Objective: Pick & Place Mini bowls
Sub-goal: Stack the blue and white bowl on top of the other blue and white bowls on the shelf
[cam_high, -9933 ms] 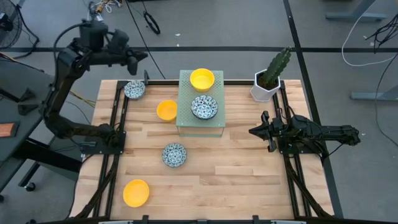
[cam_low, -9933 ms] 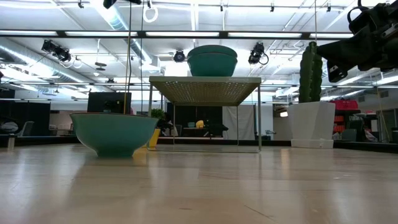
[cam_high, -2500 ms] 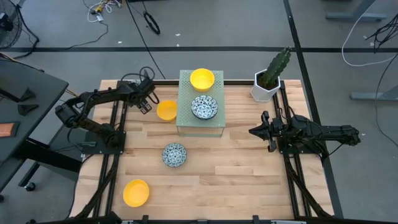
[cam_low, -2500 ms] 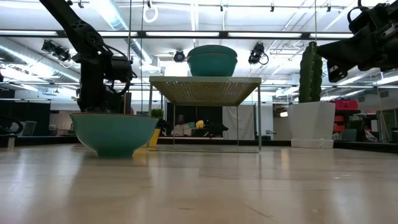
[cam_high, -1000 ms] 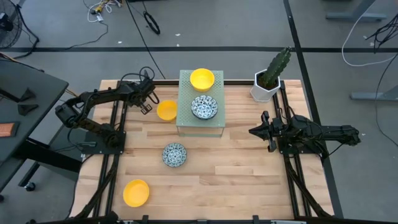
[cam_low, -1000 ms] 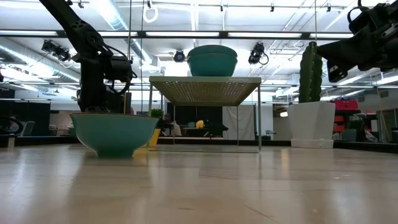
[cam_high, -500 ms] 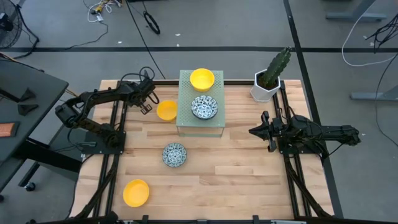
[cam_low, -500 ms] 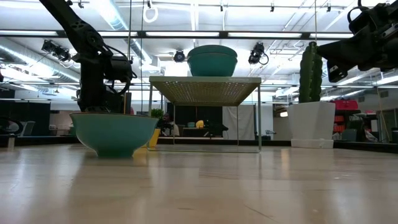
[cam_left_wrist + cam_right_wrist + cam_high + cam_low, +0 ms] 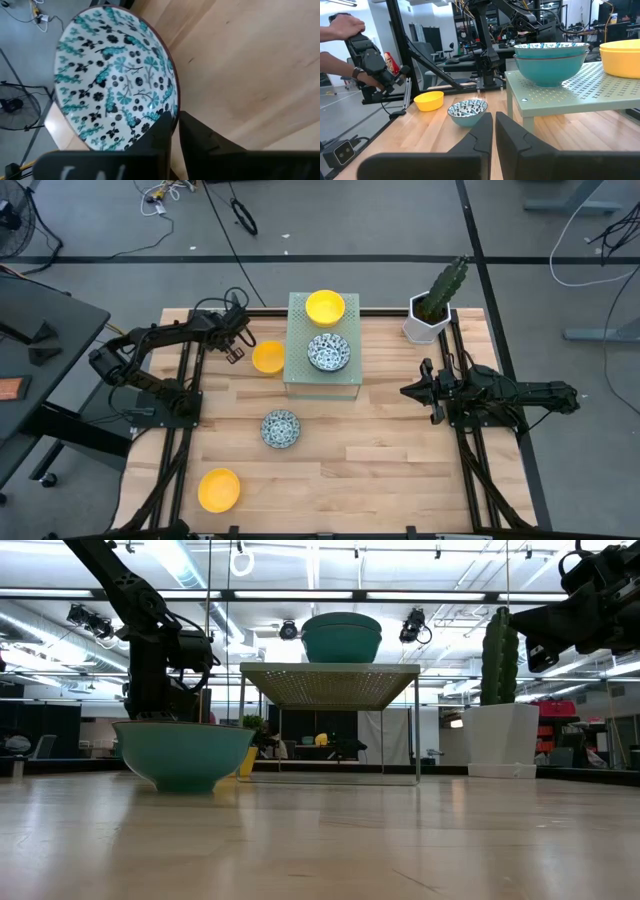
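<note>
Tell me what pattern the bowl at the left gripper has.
Dense blue floral pattern on white bowl, clearest in the left wrist view.

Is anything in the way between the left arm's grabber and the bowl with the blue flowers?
No, nothing visible is in the way. The left gripper is right at the rim of the blue-patterned bowl, with only bare table beside it. The right gripper waits at the table's right side.

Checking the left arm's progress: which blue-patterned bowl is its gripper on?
The patterned bowl at the table's far-left corner; the left gripper straddles its rim. Of the other three patterned bowls, two sit stacked on the green stand and one mid-table.
</note>
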Available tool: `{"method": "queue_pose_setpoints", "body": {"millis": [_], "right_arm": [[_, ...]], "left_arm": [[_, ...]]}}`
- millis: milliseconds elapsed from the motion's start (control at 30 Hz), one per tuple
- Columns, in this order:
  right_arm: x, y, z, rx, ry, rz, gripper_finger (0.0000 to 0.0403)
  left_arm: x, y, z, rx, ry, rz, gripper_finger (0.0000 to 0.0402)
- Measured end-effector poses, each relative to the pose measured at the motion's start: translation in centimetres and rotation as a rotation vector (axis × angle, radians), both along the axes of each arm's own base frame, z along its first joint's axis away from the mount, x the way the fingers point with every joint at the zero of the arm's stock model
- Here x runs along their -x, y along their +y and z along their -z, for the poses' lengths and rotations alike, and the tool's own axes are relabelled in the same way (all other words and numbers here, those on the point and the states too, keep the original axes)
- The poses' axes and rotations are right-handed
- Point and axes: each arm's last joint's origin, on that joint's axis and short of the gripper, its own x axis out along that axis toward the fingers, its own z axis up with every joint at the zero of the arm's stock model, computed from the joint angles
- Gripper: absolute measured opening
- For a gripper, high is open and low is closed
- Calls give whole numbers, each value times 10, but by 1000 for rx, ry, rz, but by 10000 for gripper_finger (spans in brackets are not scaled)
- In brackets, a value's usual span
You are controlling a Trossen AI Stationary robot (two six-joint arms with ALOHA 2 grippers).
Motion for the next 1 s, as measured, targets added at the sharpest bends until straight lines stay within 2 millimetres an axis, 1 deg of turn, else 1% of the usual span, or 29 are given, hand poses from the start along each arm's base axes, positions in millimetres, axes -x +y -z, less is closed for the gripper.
{"method": "queue_pose_setpoints", "body": {"millis": [267, 567, 667, 900, 1000], "right_arm": [[0, 0, 0, 0, 0, 0, 27], [0, 0, 0, 0, 0, 0, 27], [0, 0, 0, 0, 0, 0, 27], [0, 0, 0, 0, 0, 0, 27], [0, 0, 0, 0, 0, 0, 27]], "left_arm": [[-1, 1, -1, -16, -7, -2, 58], [-1, 3, -1, -46, 6, -10, 110], [-2, 3, -2, -55, -4, -10, 121], [-1, 7, -2, -52, -40, -12, 126], [0, 8, -2, -53, -29, -3, 126]]}}
